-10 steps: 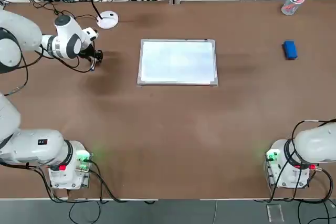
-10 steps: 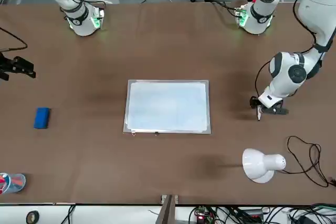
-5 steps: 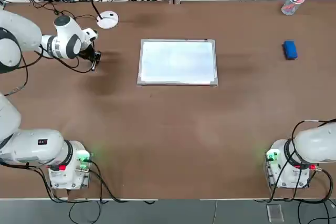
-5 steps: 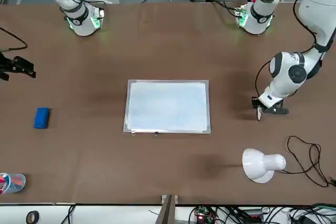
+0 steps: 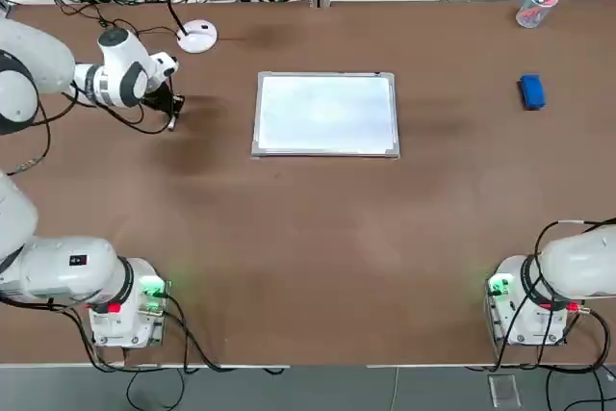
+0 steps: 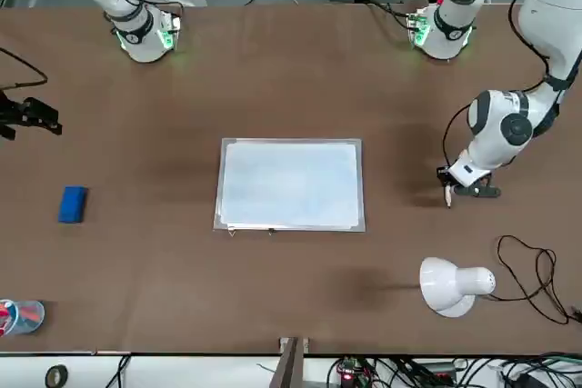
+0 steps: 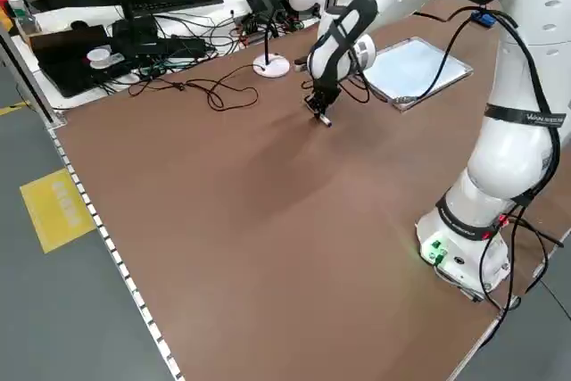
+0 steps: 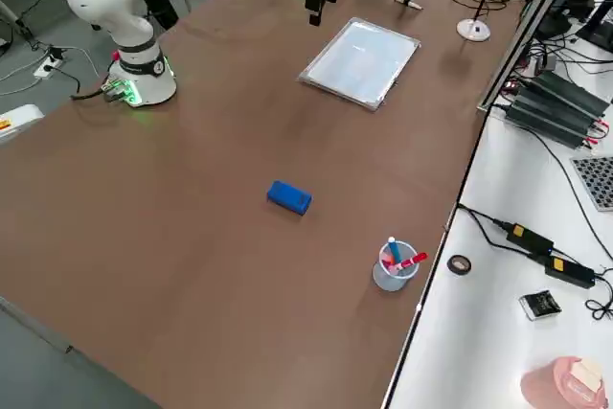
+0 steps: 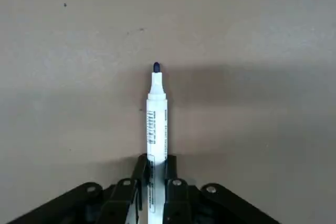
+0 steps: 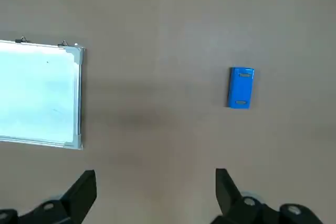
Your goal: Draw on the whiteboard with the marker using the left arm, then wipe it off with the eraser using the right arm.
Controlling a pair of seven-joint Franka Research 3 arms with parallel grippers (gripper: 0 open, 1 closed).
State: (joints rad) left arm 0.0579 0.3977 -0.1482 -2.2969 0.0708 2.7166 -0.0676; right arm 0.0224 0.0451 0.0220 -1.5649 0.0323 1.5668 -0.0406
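The whiteboard (image 5: 326,115) is a flat rectangular panel with a thin silver-grey frame and grey corner caps. It lies flat, writing face up, long sides running left to right. Two small metal clips sit on its far edge. The marker (image 9: 157,129) is slim and white, with printed barcode text and an exposed dark tip. It is clamped in the left gripper (image 9: 156,160), tip sideways, well apart from the whiteboard's left side. The eraser (image 5: 532,91) is a blue rounded rectangular block. It rests on the table, right of the whiteboard, not touching it.
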